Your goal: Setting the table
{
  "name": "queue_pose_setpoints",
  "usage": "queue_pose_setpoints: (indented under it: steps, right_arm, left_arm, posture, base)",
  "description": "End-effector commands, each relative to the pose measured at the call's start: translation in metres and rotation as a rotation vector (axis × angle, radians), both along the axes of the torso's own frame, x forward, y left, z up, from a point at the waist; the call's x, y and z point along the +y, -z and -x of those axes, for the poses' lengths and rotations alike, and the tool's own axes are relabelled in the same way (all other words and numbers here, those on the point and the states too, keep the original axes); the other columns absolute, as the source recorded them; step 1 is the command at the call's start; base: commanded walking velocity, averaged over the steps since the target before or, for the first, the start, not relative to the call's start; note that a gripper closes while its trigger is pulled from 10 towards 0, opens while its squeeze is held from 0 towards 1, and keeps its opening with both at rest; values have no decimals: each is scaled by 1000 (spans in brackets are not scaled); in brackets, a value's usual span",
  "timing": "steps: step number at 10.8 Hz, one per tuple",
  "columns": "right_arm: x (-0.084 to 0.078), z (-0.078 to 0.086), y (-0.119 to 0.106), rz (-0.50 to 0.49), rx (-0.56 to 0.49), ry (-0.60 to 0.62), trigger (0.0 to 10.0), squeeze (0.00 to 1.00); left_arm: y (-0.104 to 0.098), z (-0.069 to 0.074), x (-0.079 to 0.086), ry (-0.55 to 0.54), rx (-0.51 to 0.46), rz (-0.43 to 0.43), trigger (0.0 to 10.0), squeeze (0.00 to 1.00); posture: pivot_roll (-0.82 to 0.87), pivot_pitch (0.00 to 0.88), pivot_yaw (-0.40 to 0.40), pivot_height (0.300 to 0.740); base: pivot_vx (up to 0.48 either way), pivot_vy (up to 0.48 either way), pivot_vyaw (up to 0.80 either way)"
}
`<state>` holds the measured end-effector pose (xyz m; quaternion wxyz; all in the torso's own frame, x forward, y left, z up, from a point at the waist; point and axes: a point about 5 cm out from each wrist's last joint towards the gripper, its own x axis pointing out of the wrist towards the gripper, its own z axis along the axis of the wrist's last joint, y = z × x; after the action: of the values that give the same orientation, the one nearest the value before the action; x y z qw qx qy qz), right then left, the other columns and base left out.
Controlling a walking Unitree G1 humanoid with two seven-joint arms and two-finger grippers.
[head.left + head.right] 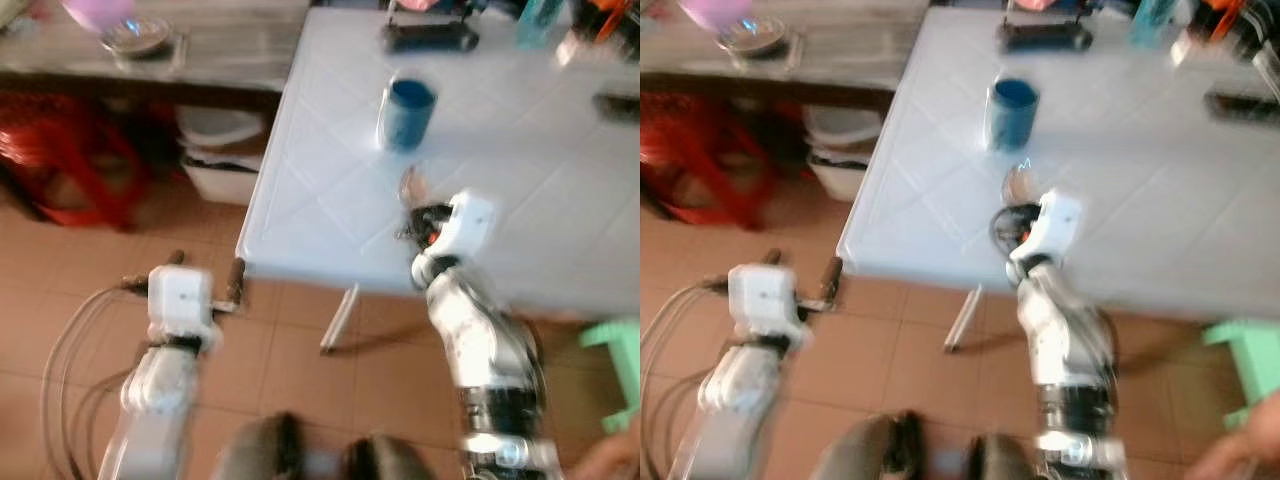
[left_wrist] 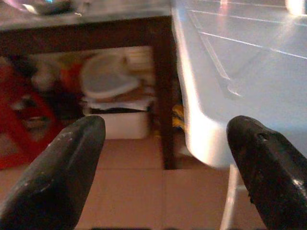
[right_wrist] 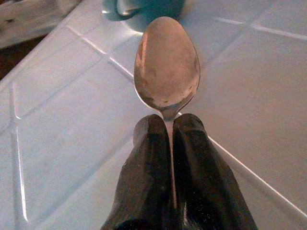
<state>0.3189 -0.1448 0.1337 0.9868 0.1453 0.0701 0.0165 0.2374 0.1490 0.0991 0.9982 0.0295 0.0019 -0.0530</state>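
My right gripper (image 3: 169, 127) is shut on a metal spoon (image 3: 167, 64), whose bowl sticks out past the fingertips. It hovers over the near part of the white table (image 1: 520, 200), just short of a blue cup (image 1: 408, 112). From the head, the spoon (image 1: 408, 185) shows above the right gripper (image 1: 422, 222). My left gripper (image 1: 205, 280) is open, at about table height beside the table's near left corner (image 2: 206, 139). Its fingers (image 2: 62, 163) hold nothing.
A wooden side table (image 1: 200, 50) at the left carries a glass dish (image 1: 135, 38) and a pink bowl (image 1: 98, 12). Under it stand white containers (image 1: 220, 150) and a red stool (image 1: 70, 150). A black object (image 1: 430, 38) lies at the table's far side. A green stool (image 1: 620, 370) stands at the right.
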Motion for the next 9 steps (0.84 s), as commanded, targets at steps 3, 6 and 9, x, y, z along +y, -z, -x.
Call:
queue_pose_setpoints:
  steps: [3,6,9]
  right_arm:
    - [4,-2,-2,-2,-38,2,0,0]
    - [7,-9,-14,23,-107,-15,0,0]
    - [10,-13,-21,30,-142,-26,0,0]
  left_arm:
    - [2,-3,7,-40,-12,-50,10000,0]
    - [0,-13,7,-58,-34,-60,10000,0]
    - [-3,-19,7,-64,-53,-67,10000,0]
  posture:
    - [51,104,16,740]
    - [35,92,28,740]
    - [34,87,25,740]
  base:
    - [0,479,0]
    - [0,443,0]
    - [81,420,0]
